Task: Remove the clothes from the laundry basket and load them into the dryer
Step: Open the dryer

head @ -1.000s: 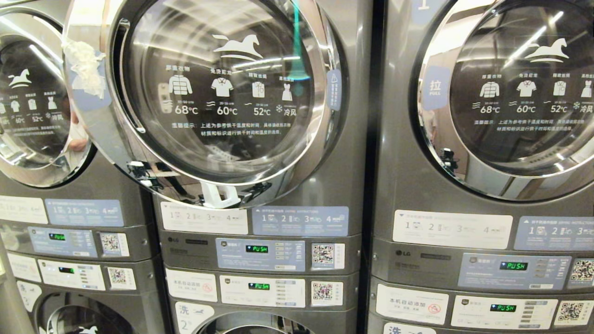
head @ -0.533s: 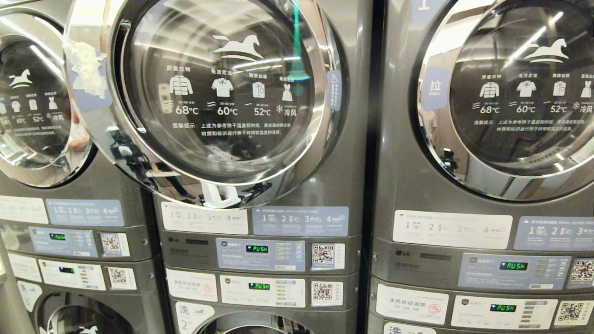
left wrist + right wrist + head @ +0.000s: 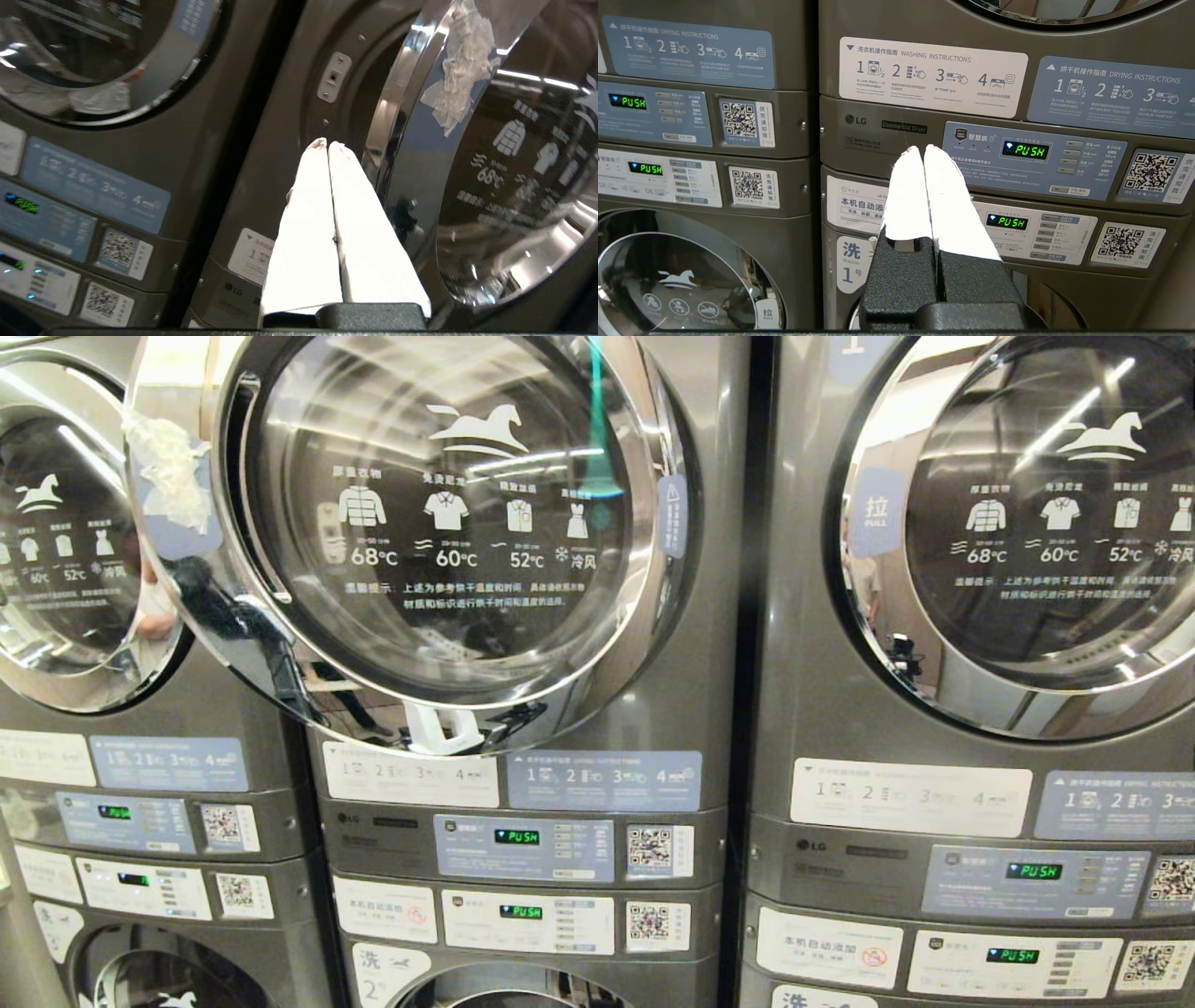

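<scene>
Clothes and basket appear in none of the views, so how they will handle is a guess: laundry is likely soft, light and limp, prone to trail and snag, best pinched at a bunched fold near the middle.

What is in view is the dryer door (image 3: 420, 532), a round glass pane in a chrome ring, standing ajar: its left edge is swung out from the machine front, and the left wrist view looks into the dark gap beside the latch plate (image 3: 332, 77). The door looks heavy, rigid and slick. The chrome ring gives little purchase to a pinch, so I judge it is better hooked from behind the free left edge and swung wider. Crumpled tape (image 3: 460, 56) clings to that edge.

The left gripper (image 3: 327, 143) points at the gap, close beside the ring, with its white fingers pressed together and holding nothing. The right gripper (image 3: 922, 149) hangs low before the control panels (image 3: 1031, 158), its fingers likewise pressed together and empty. Neither arm shows directly in the head view.
</scene>
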### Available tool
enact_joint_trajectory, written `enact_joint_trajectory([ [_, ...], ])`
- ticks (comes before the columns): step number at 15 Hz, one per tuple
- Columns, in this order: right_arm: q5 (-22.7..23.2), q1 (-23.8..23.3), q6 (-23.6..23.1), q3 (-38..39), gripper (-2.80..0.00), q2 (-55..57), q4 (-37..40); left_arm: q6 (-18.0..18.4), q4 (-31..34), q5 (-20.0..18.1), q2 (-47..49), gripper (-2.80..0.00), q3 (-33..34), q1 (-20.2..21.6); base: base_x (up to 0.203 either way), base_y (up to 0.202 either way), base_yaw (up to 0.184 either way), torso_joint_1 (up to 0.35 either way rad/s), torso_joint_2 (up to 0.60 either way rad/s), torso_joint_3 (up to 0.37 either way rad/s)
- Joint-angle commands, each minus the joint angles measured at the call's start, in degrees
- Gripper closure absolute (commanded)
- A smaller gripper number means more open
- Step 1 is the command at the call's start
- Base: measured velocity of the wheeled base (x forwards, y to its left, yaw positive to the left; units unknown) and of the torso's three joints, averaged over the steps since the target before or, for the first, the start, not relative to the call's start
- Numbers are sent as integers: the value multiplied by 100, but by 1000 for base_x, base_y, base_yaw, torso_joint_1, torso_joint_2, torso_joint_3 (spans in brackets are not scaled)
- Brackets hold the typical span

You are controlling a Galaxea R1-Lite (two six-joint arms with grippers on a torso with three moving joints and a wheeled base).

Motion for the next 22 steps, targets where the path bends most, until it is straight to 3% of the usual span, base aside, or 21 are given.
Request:
enact_joint_trajectory([
  [1,4,0,-3,0,0,-2,0,-49,-146,-1066,548,0,-58,460,0,0,0,0,0,0],
  [3,-5,1,-3,0,0,-2,0,-128,-769,-1589,994,0,-98,532,0,0,0,0,0,0],
  [5,4,0,-3,0,0,-2,0,-182,-1384,-1765,1583,0,-275,528,0,0,0,0,0,0],
  [7,13,0,-12,0,0,-2,0,-181,-1664,-1820,2161,0,-862,503,0,0,0,0,0,0],
  [9,13,0,-3,0,0,-2,0,-63,-1741,-1849,2611,0,-1268,416,0,0,0,0,0,0],
  [13,21,0,-37,0,0,-2,0,300,-1766,-1843,3173,0,-1806,-153,0,0,0,0,0,0],
  [17,21,0,-30,0,0,-2,0,448,-1792,-1840,3268,0,-1842,-547,0,0,0,0,0,0],
  [22,13,0,6,0,0,-2,-9,473,-1802,-1864,3135,0,-1607,-687,0,0,0,0,0,0],
])
